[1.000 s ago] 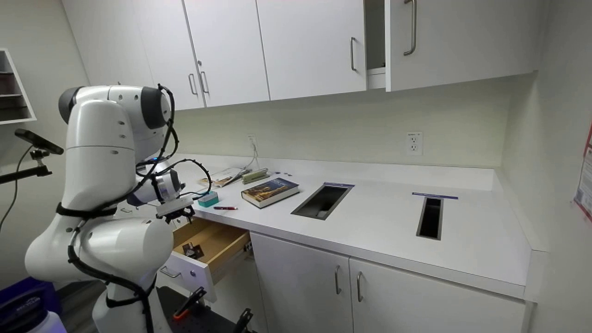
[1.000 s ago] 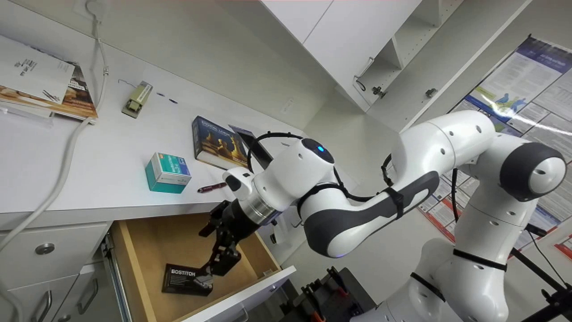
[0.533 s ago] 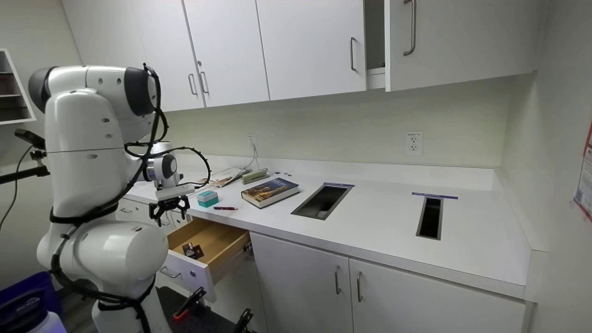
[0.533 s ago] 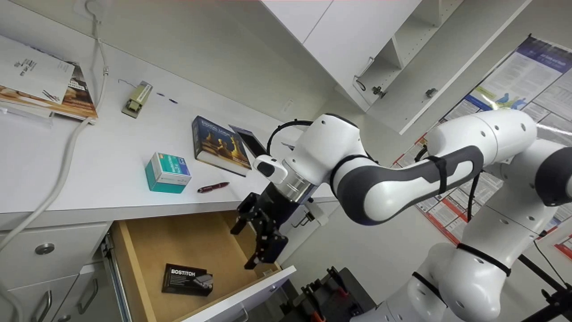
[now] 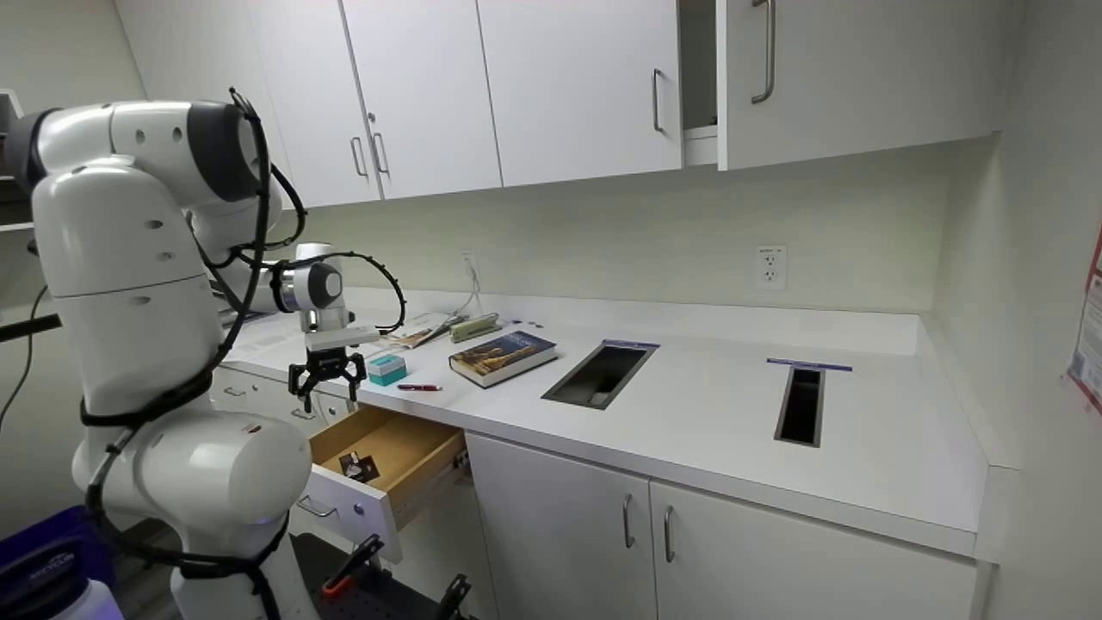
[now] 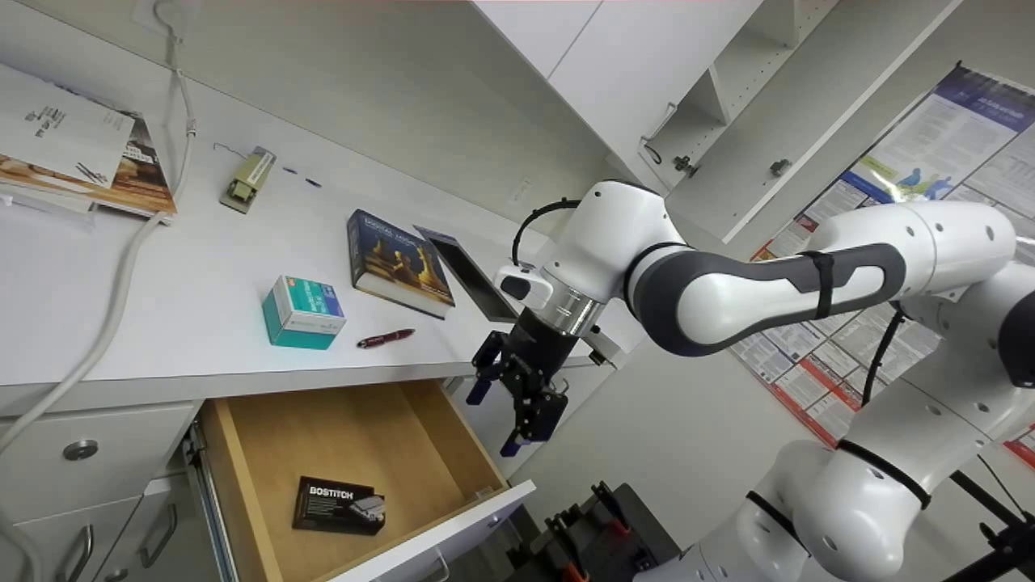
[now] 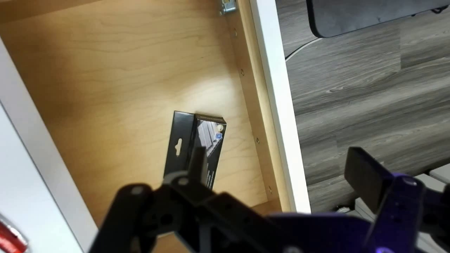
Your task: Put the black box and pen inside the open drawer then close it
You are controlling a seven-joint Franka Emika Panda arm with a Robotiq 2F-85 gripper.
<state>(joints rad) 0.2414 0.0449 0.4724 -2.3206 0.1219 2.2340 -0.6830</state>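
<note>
Below the gripper (image 6: pixel 494 420), the open drawer (image 6: pixel 323 436) juts out from under a white countertop (image 6: pixel 202 323); its bottom is pale grained wood, its front panel white. From the gripper toward the wall (image 5: pixel 620 241), the countertop bears a teal-and-white carton (image 6: pixel 304 314) and a hardcover book (image 6: pixel 402 263) with chess pieces on its cover, and beyond the book a rectangular cutout (image 5: pixel 601 376) opens in the surface. White wall cabinets (image 5: pixel 577 86) hang higher than the gripper. Past the drawer's front panel, the wrist view shows grey wood-grain flooring (image 7: pixel 351 88).

The gripper's fingers (image 6: pixel 479 392) stand wide apart, pointing down, with nothing held. Lower than them, the black Bostitch box (image 6: pixel 335 508) lies flat on the drawer bottom, apart from the fingers and toward the front panel. It has white brand lettering, a grey picture on its face and a slotted hang tab along one edge. On the gripper's wall side, up on the countertop near the carton, lies the dark red pen (image 6: pixel 386 339).

A blurred finger covers the lower part of the box in the wrist view, and a glossy red object (image 7: pixel 12 237) is cut off at that view's lower left corner, too little of it showing to name. In an exterior view the robot arm (image 5: pixel 129 258) hides part of the drawer, and the box shows there only as a small dark shape, its lettering too small to read.
</note>
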